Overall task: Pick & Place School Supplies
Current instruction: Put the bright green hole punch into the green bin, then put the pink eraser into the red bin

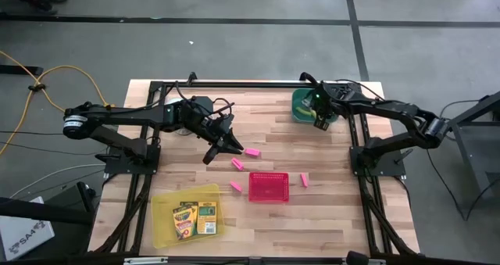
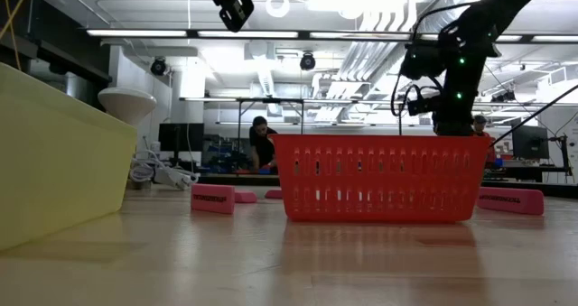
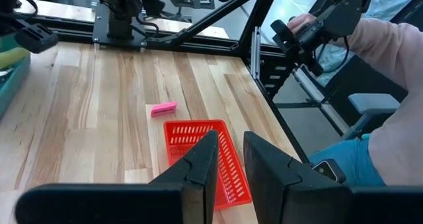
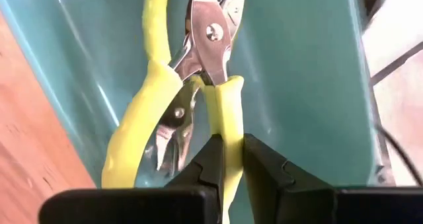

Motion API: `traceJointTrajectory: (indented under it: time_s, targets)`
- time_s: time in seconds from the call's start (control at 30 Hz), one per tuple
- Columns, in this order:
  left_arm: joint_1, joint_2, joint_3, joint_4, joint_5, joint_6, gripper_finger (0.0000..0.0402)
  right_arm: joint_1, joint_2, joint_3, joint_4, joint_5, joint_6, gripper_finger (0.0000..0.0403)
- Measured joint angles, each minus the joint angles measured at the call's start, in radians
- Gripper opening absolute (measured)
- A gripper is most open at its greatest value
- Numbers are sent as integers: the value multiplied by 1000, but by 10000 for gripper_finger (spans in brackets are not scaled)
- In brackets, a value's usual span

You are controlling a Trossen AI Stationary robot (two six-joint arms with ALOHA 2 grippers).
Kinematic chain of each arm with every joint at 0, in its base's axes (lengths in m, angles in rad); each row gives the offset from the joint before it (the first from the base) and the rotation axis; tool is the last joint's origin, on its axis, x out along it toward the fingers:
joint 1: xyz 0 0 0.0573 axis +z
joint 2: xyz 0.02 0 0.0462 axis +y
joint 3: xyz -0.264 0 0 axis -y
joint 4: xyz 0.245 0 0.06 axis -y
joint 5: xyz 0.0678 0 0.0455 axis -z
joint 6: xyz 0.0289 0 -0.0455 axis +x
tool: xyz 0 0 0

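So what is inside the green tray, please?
In the green tray, yellow-handled pliers; the right gripper's fingers pinch one handle. A second pair lies beneath, mostly covered.

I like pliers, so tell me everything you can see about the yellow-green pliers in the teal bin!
The pliers have shiny silver metal jaws joined by a round rivet and soft-looking lime-yellow handles. Two pairs seem to lie overlapped inside the teal bin at the table's far right corner, leaning against its wall. The right end effector pinches one handle between its dark fingers. Nothing else touches them.
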Motion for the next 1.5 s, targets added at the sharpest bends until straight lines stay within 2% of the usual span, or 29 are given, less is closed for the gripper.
traceJointTrajectory:
  time_s: [0.23,0.57,0.97,1.3,1.5]
  targets:
    - [0,0,0,0,0,0,68,0,0,73,-27,-3,-1,32]
    - [0,0,0,-1,0,0,68,-38,6,75,-21,-52,-7,32]
    - [0,0,0,-2,0,0,68,-65,158,74,54,-54,-11,32]
    - [0,0,0,-5,0,0,68,-65,165,74,57,-49,-11,63]
    - [0,0,0,-5,0,0,68,-62,163,74,57,-43,-8,64]
